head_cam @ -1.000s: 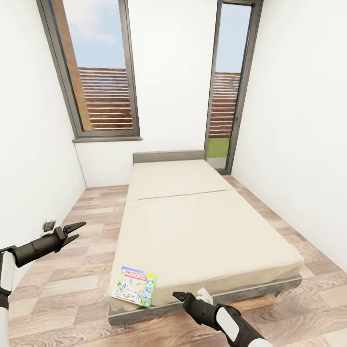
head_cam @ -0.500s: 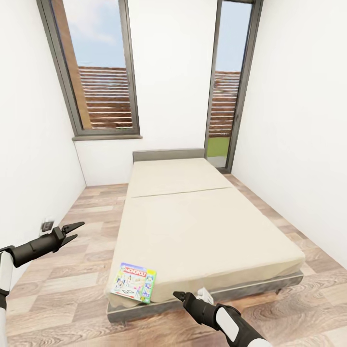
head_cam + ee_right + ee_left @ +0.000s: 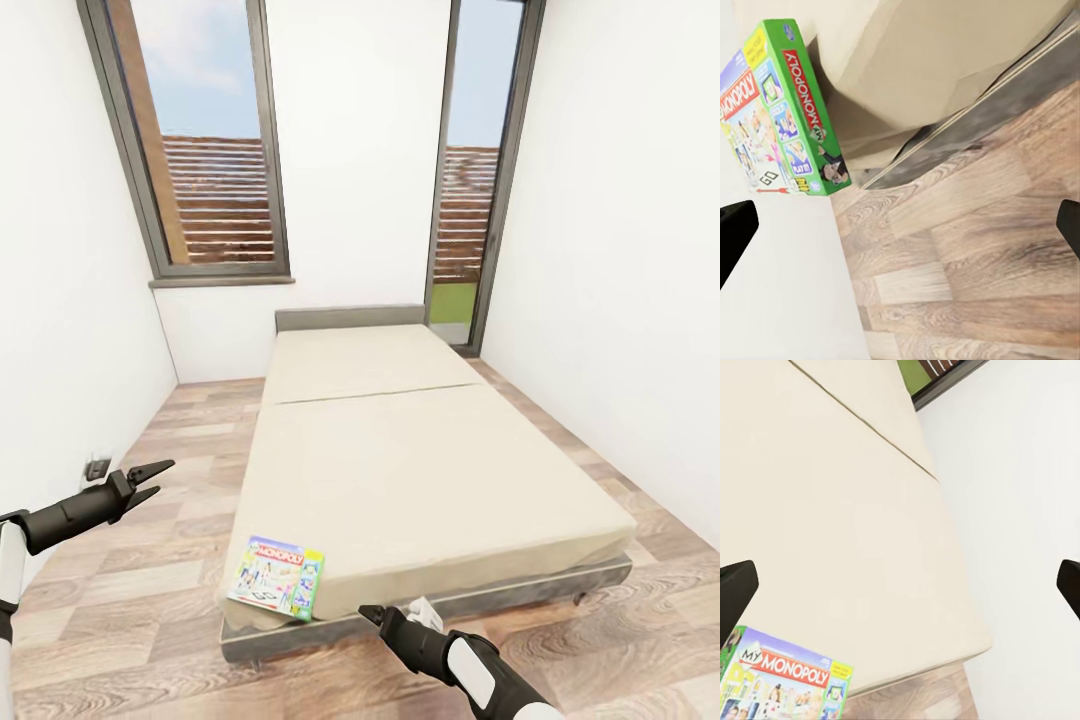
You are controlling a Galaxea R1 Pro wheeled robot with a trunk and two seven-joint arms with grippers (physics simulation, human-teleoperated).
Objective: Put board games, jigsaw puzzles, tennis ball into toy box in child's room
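- We face the bed point(image 3: 420, 470) in the child's room – beige mattress, grey headboard, two tall windows behind it on the white wall.
- The Monopoly board game point(image 3: 278, 578) lies flat at the lower left of the frame, on the mattress's near corner, close to the edge.
- Our left gripper point(image 3: 148, 479) hangs over the wood floor at the far left, fingers spread apart and holding nothing.
- Our right gripper point(image 3: 372, 614) sits at the bottom centre, just in front of the bed's foot. Whether it is parted we cannot tell; it grips nothing.
- To lift the box cleanly, we judge it best to roll nearer – then take its overhanging near edge with wide fingers.
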